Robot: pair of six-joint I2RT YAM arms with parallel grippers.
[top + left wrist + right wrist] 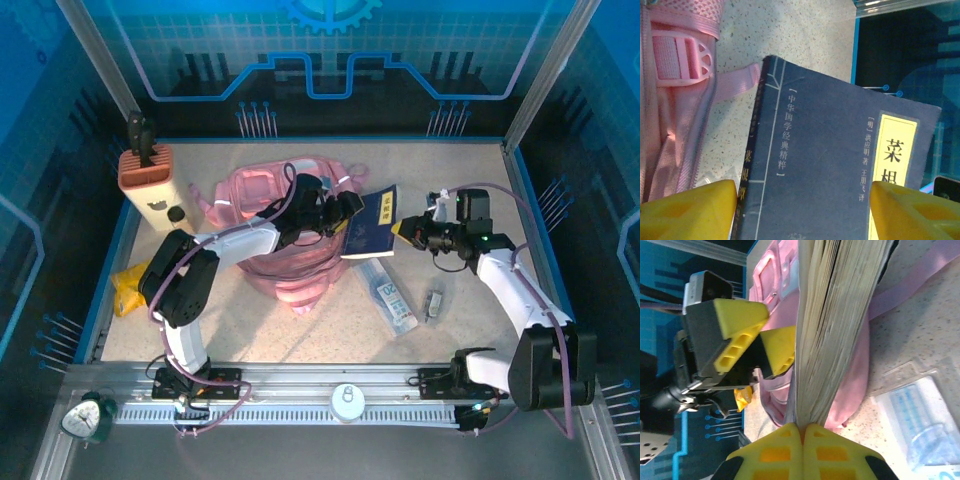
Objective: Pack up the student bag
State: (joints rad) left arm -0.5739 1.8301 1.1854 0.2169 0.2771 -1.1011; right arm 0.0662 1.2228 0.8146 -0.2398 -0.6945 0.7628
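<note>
Your right gripper (802, 432) has its fingers pressed together on the edge of the dark blue book (830, 150), pinching it where the pages taper down to the pads. Your left gripper (802, 189) is spread wide above the cover, one yellow finger showing at each side of it. The student bag (255, 190) lies on the table (300, 335) left of centre, just beside the book's spine. A clear packet (390, 295) lies near the book, on the side toward you.

Half the book (830, 165) title off-frame
</note>
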